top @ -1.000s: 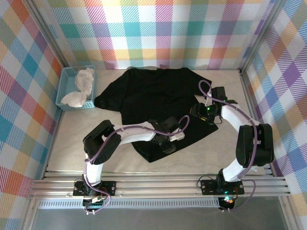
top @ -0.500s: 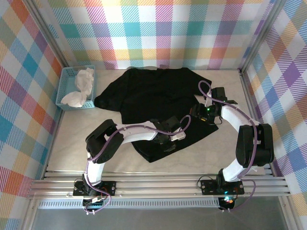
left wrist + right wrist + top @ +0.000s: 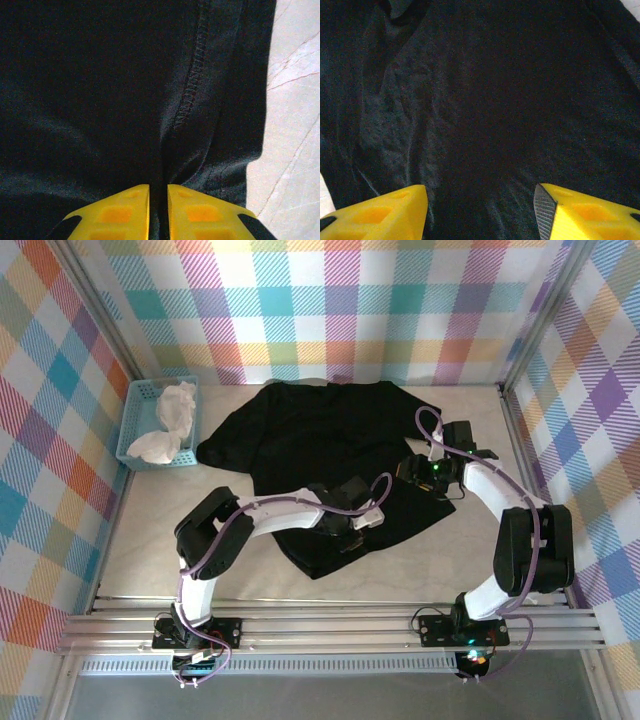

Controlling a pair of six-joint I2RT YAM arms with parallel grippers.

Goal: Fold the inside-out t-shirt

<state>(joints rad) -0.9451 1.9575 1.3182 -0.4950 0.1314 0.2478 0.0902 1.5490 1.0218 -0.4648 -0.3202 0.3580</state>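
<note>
The black t-shirt (image 3: 320, 435) lies spread on the table, plain side up, with no print showing. My left gripper (image 3: 352, 538) sits low on the shirt's near edge. In the left wrist view its yellow fingers (image 3: 125, 205) stand almost together around the left gripper's midpoint (image 3: 158, 192), pinching a ridge of the t-shirt (image 3: 100, 100) beside a stitched seam (image 3: 192, 90). My right gripper (image 3: 412, 472) rests over the shirt's right side. In the right wrist view the right gripper (image 3: 480, 200) is open, wide apart over flat t-shirt fabric (image 3: 495, 100), holding nothing.
A light-blue basket (image 3: 135, 420) with a white cloth (image 3: 170, 415) stands at the back left. Bare pale tabletop (image 3: 295, 125) lies just right of the pinched hem. Plaid walls close the table in on three sides.
My left gripper's fingers have closed in on the fabric near the hem and the wrist has shifted slightly. The right arm has stayed in place, open.
</note>
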